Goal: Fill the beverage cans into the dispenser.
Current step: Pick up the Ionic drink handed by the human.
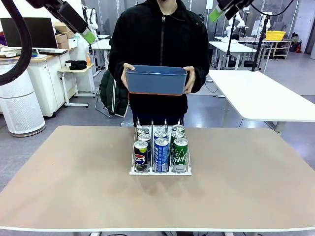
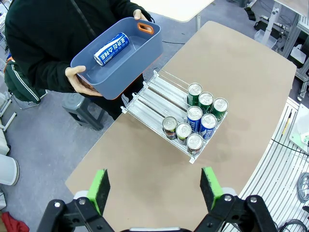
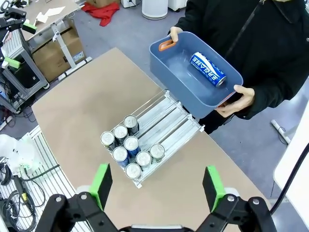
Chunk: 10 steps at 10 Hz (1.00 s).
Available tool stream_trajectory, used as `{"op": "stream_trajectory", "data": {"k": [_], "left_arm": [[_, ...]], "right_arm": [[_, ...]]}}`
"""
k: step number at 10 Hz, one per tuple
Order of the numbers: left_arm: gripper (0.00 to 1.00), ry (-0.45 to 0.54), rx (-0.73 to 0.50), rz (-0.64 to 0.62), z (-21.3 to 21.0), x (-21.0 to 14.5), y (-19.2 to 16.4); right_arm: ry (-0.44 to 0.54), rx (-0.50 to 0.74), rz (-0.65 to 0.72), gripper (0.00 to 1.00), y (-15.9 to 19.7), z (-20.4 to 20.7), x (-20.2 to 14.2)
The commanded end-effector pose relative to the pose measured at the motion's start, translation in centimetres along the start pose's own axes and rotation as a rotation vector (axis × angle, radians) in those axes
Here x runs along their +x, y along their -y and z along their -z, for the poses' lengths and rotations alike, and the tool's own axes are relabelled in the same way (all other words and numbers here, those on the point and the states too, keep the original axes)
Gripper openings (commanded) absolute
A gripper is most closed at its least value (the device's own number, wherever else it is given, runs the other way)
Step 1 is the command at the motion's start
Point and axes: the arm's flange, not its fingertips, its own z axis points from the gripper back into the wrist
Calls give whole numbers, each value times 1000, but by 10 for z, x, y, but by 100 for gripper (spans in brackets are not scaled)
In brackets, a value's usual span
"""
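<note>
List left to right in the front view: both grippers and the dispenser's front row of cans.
left gripper → black Pepsi can → blue can → green can → right gripper. The blue tub spans the cans' columns, so it is left out.

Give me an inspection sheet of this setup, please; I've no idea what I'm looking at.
Surface: tan table, flat and matte.
Job's things: white dispenser holds eight upright cans; a ninth blue can lies in the blue tub, held by the person's hands.
Clutter: nothing seen.
Jaws: left pair and right pair wide open, empty, high above the table.
Cables: thick black cable loops at upper left.
Surroundings: white side table, monitor on a desk.
</note>
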Motion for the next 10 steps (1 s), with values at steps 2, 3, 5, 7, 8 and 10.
{"op": "stream_trajectory", "data": {"k": [2,3,5,7,8,10], "left_arm": [[100,2,-1,-6,0,-1,0],[100,2,-1,-6,0,-1,0],[100,2,-1,-6,0,-1,0],[100,2,-1,-6,0,-1,0],[100,2,-1,-6,0,-1,0],[100,2,-1,-6,0,-1,0]], "right_arm": [[0,0,0,100,0,0,0],[9,10,3,100,1,-3,-2],[31,16,6,100,3,-6,-3],[29,25,1,100,3,-10,-3],[10,17,2,100,5,-3,-3],[19,5,9,100,2,-7,0]]}}
